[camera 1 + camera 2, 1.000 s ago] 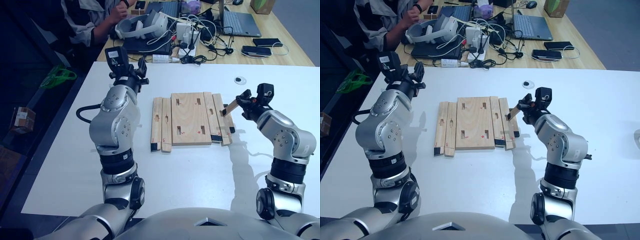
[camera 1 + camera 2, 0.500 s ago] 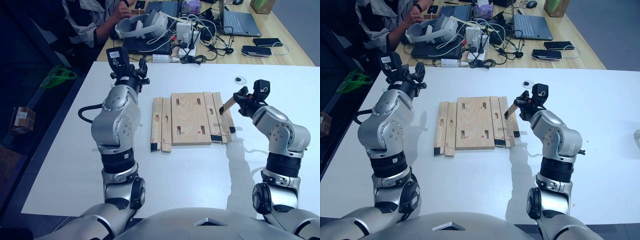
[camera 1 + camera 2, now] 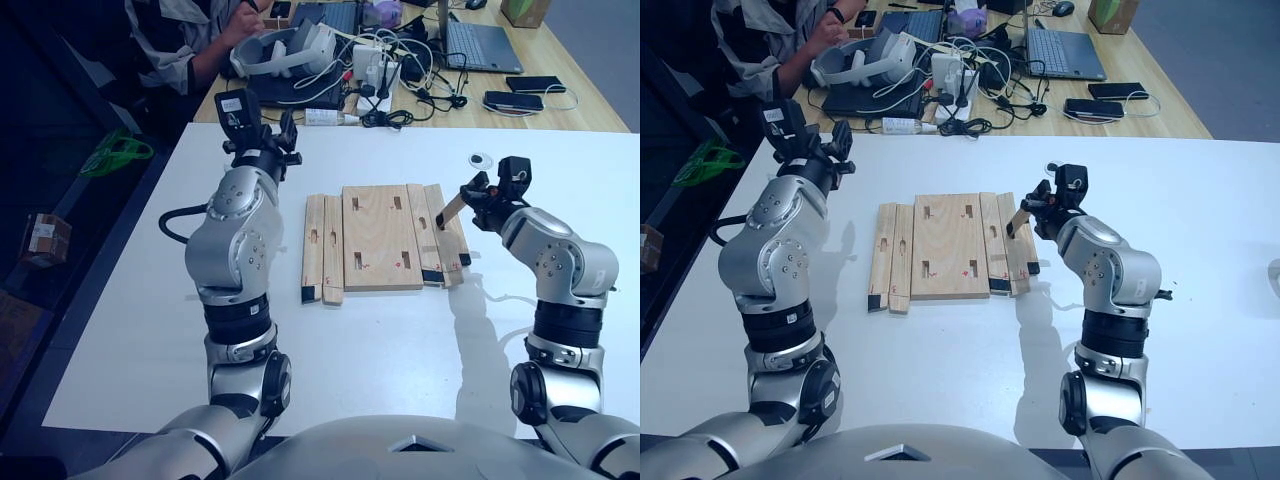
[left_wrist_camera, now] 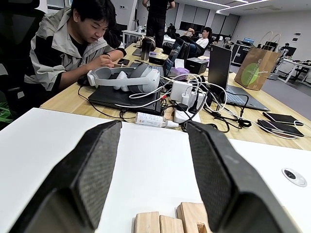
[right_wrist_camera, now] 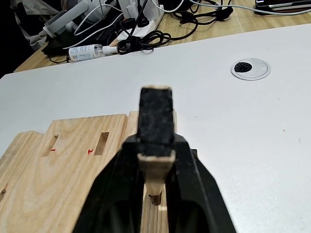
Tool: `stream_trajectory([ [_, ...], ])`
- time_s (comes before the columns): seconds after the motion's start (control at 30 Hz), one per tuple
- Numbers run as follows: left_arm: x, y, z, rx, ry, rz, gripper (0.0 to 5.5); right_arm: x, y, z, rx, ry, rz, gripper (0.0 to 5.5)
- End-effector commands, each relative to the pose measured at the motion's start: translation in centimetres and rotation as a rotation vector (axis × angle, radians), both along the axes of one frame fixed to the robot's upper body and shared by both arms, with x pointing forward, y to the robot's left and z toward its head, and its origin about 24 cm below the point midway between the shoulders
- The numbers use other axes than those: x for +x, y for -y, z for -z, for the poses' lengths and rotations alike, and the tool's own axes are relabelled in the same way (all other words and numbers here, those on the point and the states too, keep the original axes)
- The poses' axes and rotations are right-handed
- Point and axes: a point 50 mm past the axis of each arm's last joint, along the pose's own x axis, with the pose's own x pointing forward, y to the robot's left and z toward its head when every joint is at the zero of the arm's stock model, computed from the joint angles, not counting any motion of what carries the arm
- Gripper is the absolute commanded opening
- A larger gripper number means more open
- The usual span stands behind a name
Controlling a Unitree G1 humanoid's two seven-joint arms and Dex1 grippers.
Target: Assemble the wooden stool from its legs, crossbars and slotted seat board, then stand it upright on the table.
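assembly looks barely begun: most loose parts lie flat on the white worktop (image 3: 380, 350). pale slotted wooden seat board (image 3: 381, 236) sits mid-worktop, with two light wooden slats (image 3: 322, 250) touching its left edge and two black-tipped wooden slats (image 3: 433, 238) against its right. just over those right slats, the right pincer (image 3: 478, 192) is clenched on a short black-ended wooden bar (image 3: 453, 208), held tilted with its low end near them. farther off on the left, the left pincer (image 4: 153, 145) hangs released and empty. next, i judge, the bar's tip needs lining up squarely with a slot. small red marks (image 3: 405, 264) sit beside the slots; no writing is legible.
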Motion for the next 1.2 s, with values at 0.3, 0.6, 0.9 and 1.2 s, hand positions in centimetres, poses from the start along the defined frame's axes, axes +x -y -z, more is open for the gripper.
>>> stream_trajectory([
  [0.3, 0.3, 0.4, -0.4, 0.008, 0.020, -0.005, 2.46, -0.2, 0.6, -1.1, -0.023, -0.038, 0.044, 0.38],
  [0.6, 0.0, 0.2, 0.3, 0.061, 0.006, 0.000, 2.46, -0.6, 0.1, 0.7, -0.072, -0.094, 0.001, 0.38],
  [0.9, -3.0, -0.9, 4.0, 0.219, -0.063, -0.005, 2.46, -3.1, -0.4, 3.8, -0.130, -0.120, -0.071, 0.38],
  [1.2, -2.6, 0.4, 4.0, 0.215, -0.052, 0.025, 2.46, -2.5, 0.7, 2.6, -0.193, -0.202, -0.185, 0.38],
])
